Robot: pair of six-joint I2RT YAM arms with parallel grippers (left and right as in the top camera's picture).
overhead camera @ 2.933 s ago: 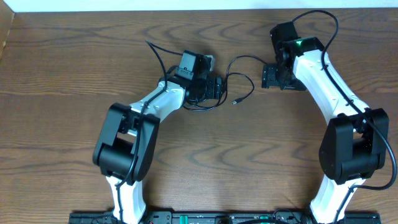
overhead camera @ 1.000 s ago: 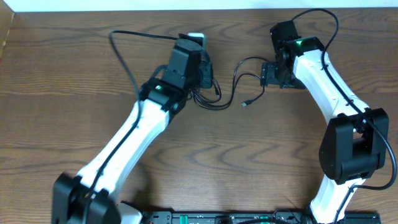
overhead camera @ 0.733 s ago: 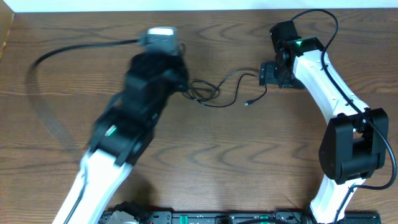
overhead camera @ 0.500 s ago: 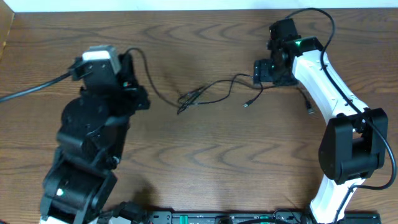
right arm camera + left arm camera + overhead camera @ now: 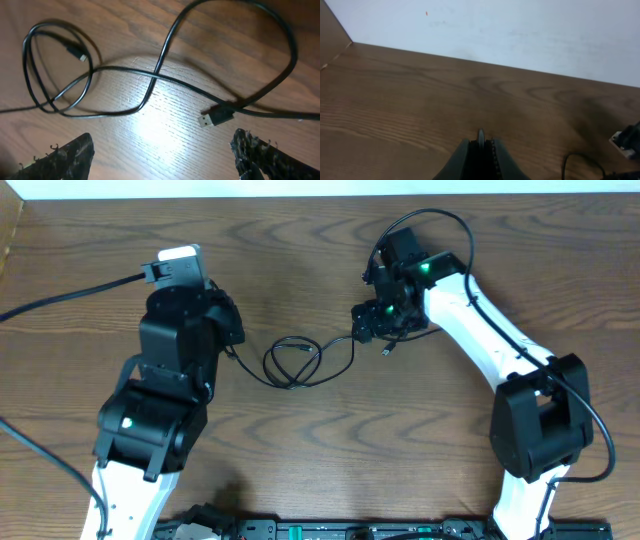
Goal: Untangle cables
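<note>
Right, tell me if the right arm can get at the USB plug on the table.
Probably yes. The right pincer hangs open right over the USB plug, which lies flat on the table with nothing on top of it. Only its own black cable runs beside it.

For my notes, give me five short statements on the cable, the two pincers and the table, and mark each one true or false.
1. The right pincer is open above the table. True.
2. The right pincer grips the USB plug. False: the plug lies free on the wood, touched by nothing.
3. The black cable forms a loop and crosses over itself. True.
4. The left pincer is wide open. False: it is closed, seemingly on the black cable.
5. The table is white plastic. False: it is brown wood with visible grain.
</note>
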